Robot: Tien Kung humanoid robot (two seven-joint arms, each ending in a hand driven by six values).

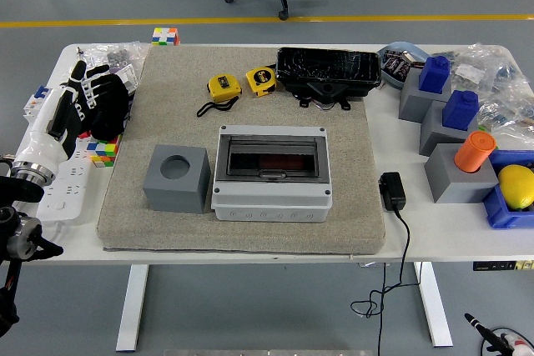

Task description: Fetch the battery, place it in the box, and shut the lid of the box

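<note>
Tabletop (pixel 434 231) first, white, carrying a beige mat (pixel 250 143) where we see the grey box (pixel 272 172), its tinted lid down. Behind it lies the black battery (pixel 328 69). Left hand (pixel 88 102) hovers far left, fingers spread, empty.

blk left hand (pixel 92 102), white forearm, blk joints

A white table (pixel 434 235) carries a beige mat (pixel 350 189), a black adapter (pixel 392 191) and grey blocks (pixel 455 179).

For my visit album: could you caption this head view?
Left robot hand hovers open at the table's left edge, apart from the grey box on the mat.
</note>
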